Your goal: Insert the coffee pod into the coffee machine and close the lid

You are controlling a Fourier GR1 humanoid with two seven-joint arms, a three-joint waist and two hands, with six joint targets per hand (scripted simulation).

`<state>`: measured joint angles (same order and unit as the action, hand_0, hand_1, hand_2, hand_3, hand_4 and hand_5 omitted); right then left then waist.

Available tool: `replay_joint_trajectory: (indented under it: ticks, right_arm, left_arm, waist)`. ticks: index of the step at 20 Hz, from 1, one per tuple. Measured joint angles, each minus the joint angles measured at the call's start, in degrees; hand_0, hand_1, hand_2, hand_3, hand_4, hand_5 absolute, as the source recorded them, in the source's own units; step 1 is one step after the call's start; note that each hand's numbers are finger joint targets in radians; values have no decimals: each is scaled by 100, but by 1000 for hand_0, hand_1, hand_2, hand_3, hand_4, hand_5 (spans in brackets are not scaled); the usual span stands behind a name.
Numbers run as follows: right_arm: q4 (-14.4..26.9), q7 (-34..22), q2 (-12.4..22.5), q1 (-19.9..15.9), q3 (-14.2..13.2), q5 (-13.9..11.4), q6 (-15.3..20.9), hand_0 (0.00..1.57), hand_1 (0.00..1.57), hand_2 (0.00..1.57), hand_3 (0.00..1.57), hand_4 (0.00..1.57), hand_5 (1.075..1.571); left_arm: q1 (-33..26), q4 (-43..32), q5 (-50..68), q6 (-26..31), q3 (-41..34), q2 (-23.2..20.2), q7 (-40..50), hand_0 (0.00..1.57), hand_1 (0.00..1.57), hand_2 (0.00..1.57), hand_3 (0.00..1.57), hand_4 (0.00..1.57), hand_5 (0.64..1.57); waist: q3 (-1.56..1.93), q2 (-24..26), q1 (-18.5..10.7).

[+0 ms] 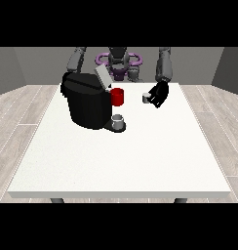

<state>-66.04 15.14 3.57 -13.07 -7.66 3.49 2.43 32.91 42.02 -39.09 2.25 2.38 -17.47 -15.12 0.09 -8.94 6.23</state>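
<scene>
A black coffee machine (87,105) stands on the table's left half, its grey lid (102,76) tilted up and open. A small grey cup (118,121) sits on the machine's front tray. The small grey coffee pod (146,98) is just above the table, to the right of the machine. The hand at the view's right (159,94) is curled round the pod's right side. The arm at the view's left (76,59) runs down behind the machine, and its hand is hidden.
A red pod holder juts out from the machine's right side, above the grey cup. The white table (121,166) stretches wide towards the camera. The robot's torso (118,61) is at the far edge.
</scene>
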Motion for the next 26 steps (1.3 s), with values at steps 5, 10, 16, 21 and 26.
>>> replay_joint_trajectory:
  ticks: [5, 10, 16, 21, 26]
  right_arm:
    - [163, 51, 53, 176, -9, 44, -102, 0, 0, 0, 0, 280, 1571]
    - [391, 82, 39, 166, -23, 38, -47, 0, 0, 0, 0, 278, 1571]
    - [635, 181, 60, 139, 22, -41, -39, 0, 0, 0, 0, 272, 1571]
    - [534, 87, 10, 157, 149, -86, -25, 0, 0, 0, 0, 335, 1571]
    - [476, 144, 50, 136, 165, -74, -77, 0, 0, 0, 0, 311, 1571]
  left_arm:
    - [106, -9, 126, 267, -129, 126, 71, 1448, 1448, 1390, 1297, 578, 1571]
    - [265, 200, 187, 539, -146, 278, 195, 1364, 1364, 1385, 1326, 563, 1571]
    - [723, 505, 431, 1014, -312, 446, 772, 1385, 1385, 1417, 1373, 592, 1571]
    - [892, 669, 496, 1249, -376, 475, 1056, 1461, 1461, 1471, 1425, 629, 1571]
    - [1103, 826, 523, 1322, -446, 509, 1218, 1365, 1365, 1412, 1359, 658, 1571]
  waist:
    - [-6, 265, -2]
    - [-7, 478, -113]
    - [-7, 686, -168]
    - [-8, 808, -95]
    - [-8, 725, -11]
